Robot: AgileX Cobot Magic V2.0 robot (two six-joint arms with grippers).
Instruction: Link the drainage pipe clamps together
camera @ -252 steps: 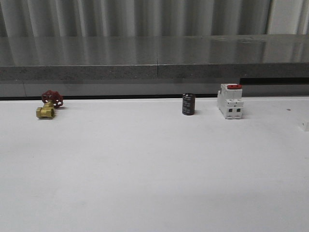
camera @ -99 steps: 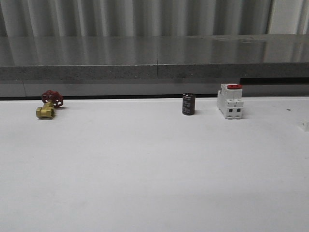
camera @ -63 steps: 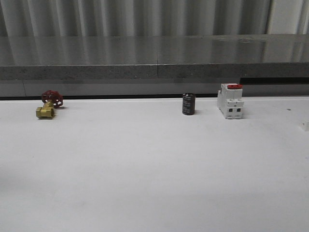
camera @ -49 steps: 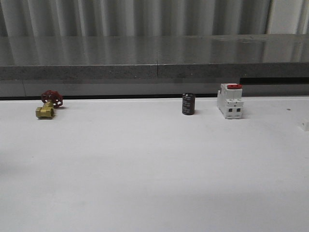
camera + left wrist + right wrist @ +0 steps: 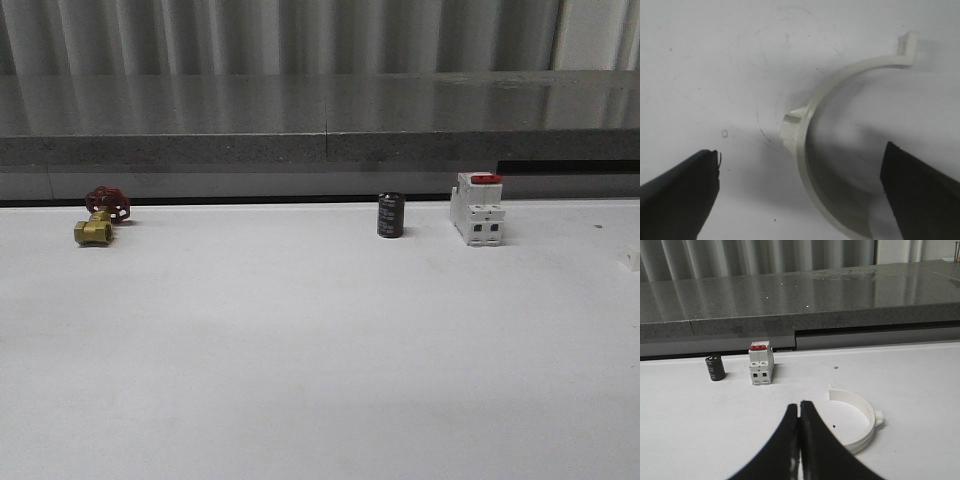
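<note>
Left gripper point(image 5: 799, 200) jaws wide open, empty, straddling clamp half point(image 5: 812, 150) on table. Right gripper point(image 5: 799, 427) jaws closed, empty; second half point(image 5: 860, 420) near breaker point(image 5: 760, 364). Thin plastic: prob. light, springy, slick. You grip mid-arc by tab point(image 5: 790, 127).

Left gripper point(image 5: 800, 192) spread wide, right gripper point(image 5: 799, 407) fingers pressed together

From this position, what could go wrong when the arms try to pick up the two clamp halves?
1. The left gripper is open over a clamp half lying flat; its fingers may push the thin band aside.
2. The right gripper is shut near the other clamp half; it must open first or it may knock it.
</note>
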